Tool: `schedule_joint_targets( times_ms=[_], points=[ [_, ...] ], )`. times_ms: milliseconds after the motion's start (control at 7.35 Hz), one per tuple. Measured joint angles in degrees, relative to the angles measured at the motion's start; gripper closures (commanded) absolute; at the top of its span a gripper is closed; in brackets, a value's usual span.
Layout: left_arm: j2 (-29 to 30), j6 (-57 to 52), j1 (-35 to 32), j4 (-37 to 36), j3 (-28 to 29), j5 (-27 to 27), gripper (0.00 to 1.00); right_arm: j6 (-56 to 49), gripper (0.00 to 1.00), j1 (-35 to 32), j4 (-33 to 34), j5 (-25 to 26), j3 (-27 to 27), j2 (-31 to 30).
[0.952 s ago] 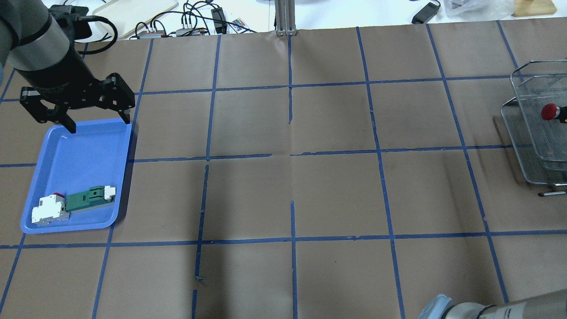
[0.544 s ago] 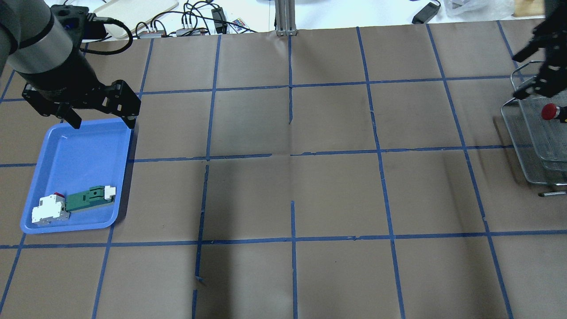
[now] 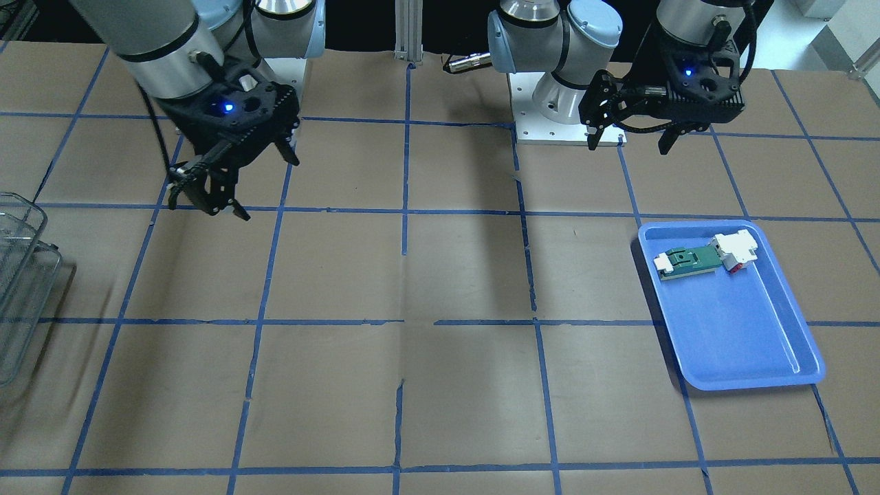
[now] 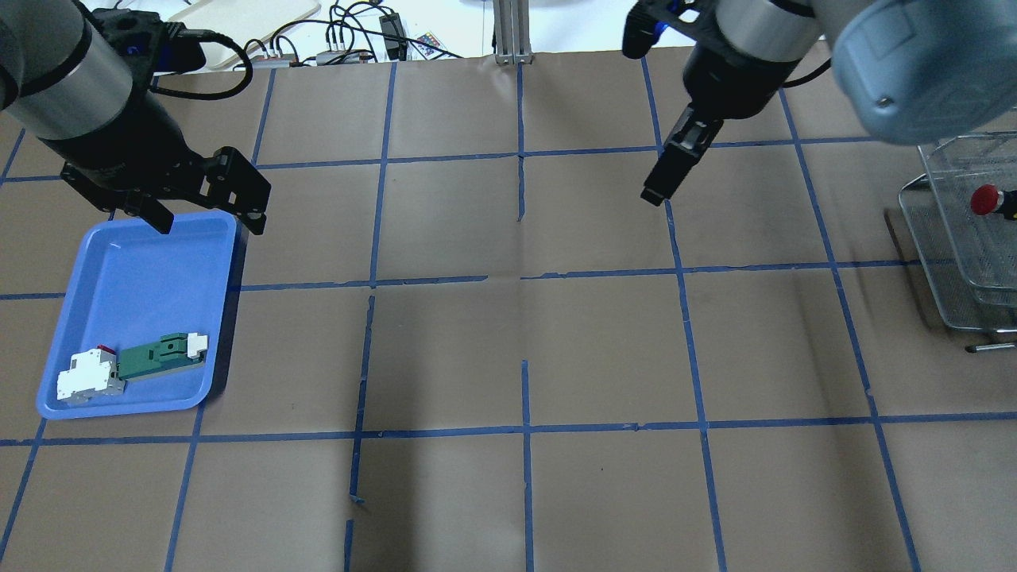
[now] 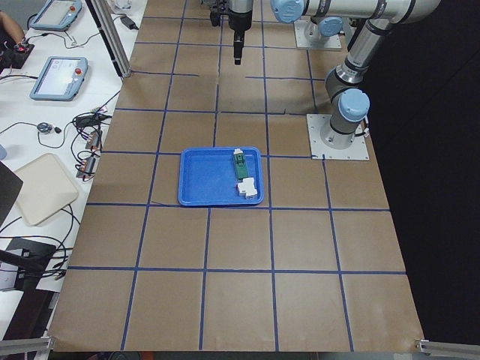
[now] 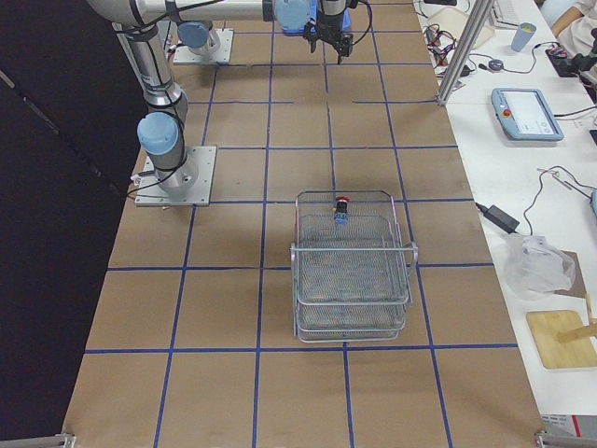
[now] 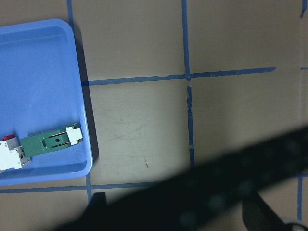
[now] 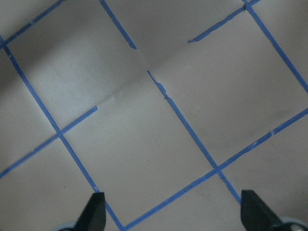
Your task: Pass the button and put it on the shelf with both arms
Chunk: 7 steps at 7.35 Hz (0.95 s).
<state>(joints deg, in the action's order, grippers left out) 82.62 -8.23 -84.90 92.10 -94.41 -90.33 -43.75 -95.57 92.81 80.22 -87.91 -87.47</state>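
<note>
Overhead exterior view, closest first: a blue tray (image 4: 143,270) sits on the left of the table (image 4: 604,349). A green-and-white part (image 4: 159,359) and a white switch block (image 4: 87,379) lie at its near end. On the right, the red button (image 4: 985,200) lies on the top level of the wire shelf (image 4: 953,238). The left gripper (image 4: 210,226) hangs over the tray's far edge, wide open and empty. Farthest, the right gripper (image 4: 655,195) hangs above the table. Its wrist camera shows its fingers (image 8: 96,211) spread, holding nothing.

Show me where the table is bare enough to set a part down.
The table is bare from the blue tray across to the shelf. The tray's far half is free, by the left hand. Crowded: the tray's near end, with two parts, and the shelf tier holding the button.
</note>
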Motion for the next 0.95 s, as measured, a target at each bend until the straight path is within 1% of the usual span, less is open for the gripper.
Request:
schedule_joint_targets(
  times_ms=[136,272,408,544,816,952],
  points=[
    [-0.04,0.76,-0.05,0.03,-0.16,0.19,0.00,11.40,0.00,-1.13,-0.43,3.47,-0.01,-1.02],
    [-0.10,1.92,-0.05,0.17,-0.24,0.22,0.00,19.89,0.00,-1.52,-1.11,8.89,-0.11,-1.99],
    [-0.16,2.57,-0.01,0.49,-0.29,0.06,0.00,24.94,0.00,-1.22,-1.42,12.25,-0.05,-2.44],
    [-0.24,2.89,0.02,0.86,-0.32,-0.09,0.00,27.99,0.00,0.27,-1.39,11.98,0.13,-2.56],
    [-0.32,3.13,0.02,1.37,-0.33,-0.27,0.00,31.85,0.00,4.82,-1.47,7.33,-0.08,-2.89],
    [-0.37,3.12,0.01,1.43,-0.41,-0.33,0.00,32.49,0.00,5.69,-1.49,6.76,-0.24,-3.00]
  ],
)
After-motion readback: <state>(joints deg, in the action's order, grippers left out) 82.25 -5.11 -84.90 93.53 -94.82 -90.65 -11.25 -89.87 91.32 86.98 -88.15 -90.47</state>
